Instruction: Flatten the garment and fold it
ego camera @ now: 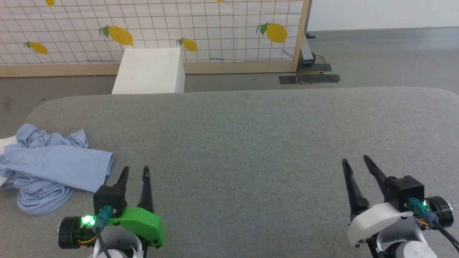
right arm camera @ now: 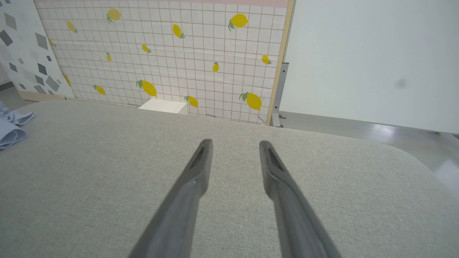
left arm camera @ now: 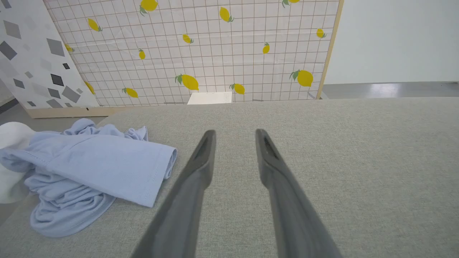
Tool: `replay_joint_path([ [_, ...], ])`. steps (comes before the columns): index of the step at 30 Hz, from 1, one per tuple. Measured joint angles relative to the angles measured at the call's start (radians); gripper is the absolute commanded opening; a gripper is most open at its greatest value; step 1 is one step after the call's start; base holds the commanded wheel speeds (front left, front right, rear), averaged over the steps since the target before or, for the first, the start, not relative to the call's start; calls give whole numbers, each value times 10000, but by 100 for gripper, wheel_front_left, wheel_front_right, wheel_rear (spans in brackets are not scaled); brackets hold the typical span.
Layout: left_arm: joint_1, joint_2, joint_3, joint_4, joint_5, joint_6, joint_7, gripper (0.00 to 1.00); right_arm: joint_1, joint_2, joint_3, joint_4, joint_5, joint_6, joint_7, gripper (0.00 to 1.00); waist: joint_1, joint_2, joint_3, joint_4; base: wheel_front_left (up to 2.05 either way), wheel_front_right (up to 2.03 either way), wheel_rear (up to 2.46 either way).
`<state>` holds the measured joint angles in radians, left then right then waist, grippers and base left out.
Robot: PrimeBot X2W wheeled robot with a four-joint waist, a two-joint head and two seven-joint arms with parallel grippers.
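The garment (ego camera: 50, 165) is a light blue T-shirt lying crumpled at the table's left edge, with a bit of white showing at its far left. In the left wrist view the garment (left arm camera: 89, 168) lies left of the fingers, one hemmed end pointing toward them. My left gripper (ego camera: 135, 169) hovers open just right of the garment, not touching it. My right gripper (ego camera: 355, 159) is open far to the right over bare table. The right wrist view catches a corner of the garment (right arm camera: 10, 130) at its left edge. Both left gripper (left arm camera: 235, 133) and right gripper (right arm camera: 235, 143) hold nothing.
The grey fabric-covered table (ego camera: 251, 143) spreads wide with rounded far corners. Behind it stand a white box (ego camera: 150, 71) on the floor and a lemon-print grid screen (ego camera: 161, 28). A grey-diamond panel (left arm camera: 32, 57) stands at the far left.
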<state>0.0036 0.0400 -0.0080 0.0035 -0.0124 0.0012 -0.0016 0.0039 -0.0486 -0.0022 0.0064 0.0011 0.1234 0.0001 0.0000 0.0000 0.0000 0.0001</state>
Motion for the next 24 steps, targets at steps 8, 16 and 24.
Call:
replay_joint_path([
  [8,-15,-4,-104,161,-127,105,-127,100,-1,0,-29,50,0,0,-17,100,0,0,-6,98,0,0,0],
  [16,-43,-2,-178,267,-247,311,-282,100,-6,0,-35,109,0,0,-105,100,0,0,-9,395,0,0,0],
  [24,-51,29,-228,359,-408,460,-454,100,-19,0,-19,167,2,0,-222,100,0,0,-11,840,0,0,0],
])
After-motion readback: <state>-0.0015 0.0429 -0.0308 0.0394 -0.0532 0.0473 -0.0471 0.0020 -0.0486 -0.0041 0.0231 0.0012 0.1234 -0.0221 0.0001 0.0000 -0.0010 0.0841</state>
